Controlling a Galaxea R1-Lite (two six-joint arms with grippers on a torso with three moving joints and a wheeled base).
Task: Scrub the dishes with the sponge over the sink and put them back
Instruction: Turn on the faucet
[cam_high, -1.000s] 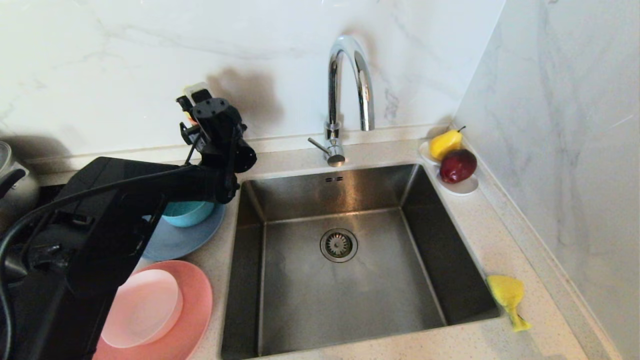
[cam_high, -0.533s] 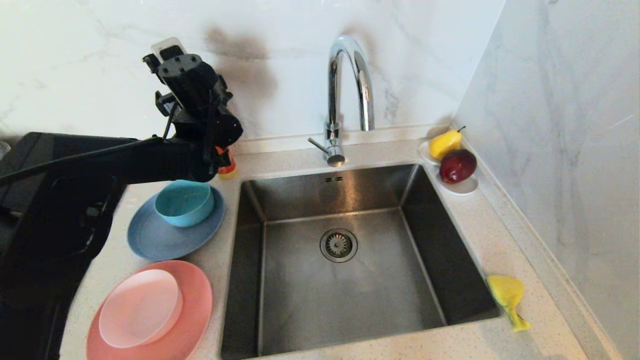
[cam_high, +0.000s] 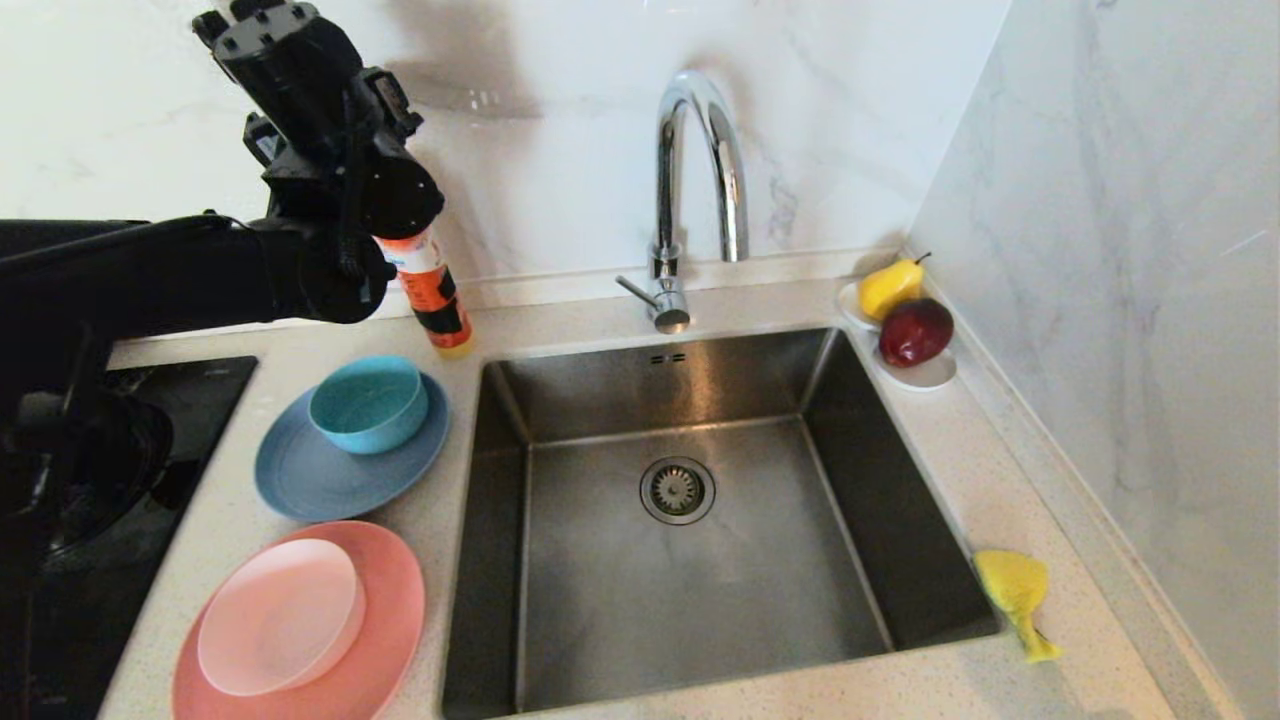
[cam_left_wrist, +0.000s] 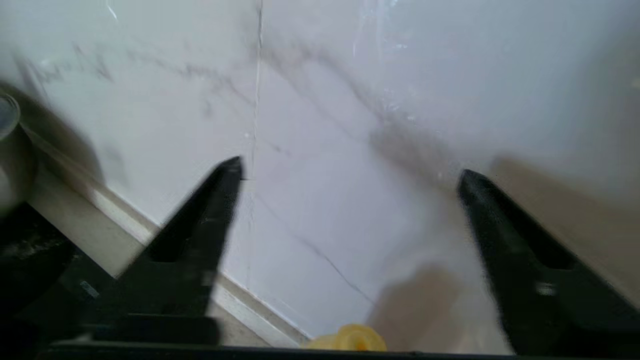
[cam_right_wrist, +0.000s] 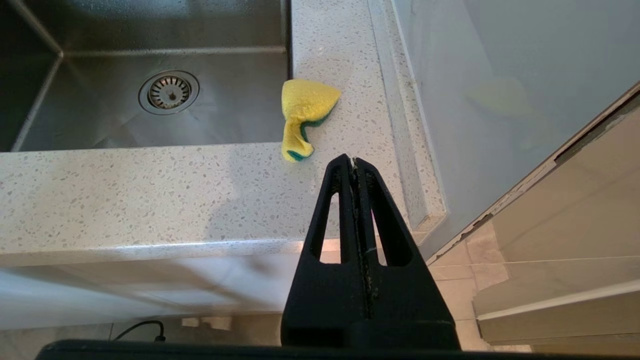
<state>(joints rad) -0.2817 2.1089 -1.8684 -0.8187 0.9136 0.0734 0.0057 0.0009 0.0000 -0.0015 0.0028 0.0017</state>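
Now the left gripper (cam_left_wrist: 350, 172) is hovering high by the wall behind the sink (cam_high: 680, 620), its jaws standing wide apart and holding nothing. Beside the sink on the left, the teal bowl (cam_high: 368, 402) is sitting on the grey-blue plate (cam_high: 330, 480), and the pale pink bowl (cam_high: 280, 615) is lying on the salmon plate (cam_high: 385, 640). The sponge (cam_right_wrist: 304, 116) is lying crumpled on the counter, just beside the sink's right edge. The right gripper (cam_right_wrist: 353, 161) is waiting below the counter edge near the sponge, jaws pressed together and empty. I think the left gripper should be coming down over one dish rim slowly, closing only when the rim is sitting between the jaws.
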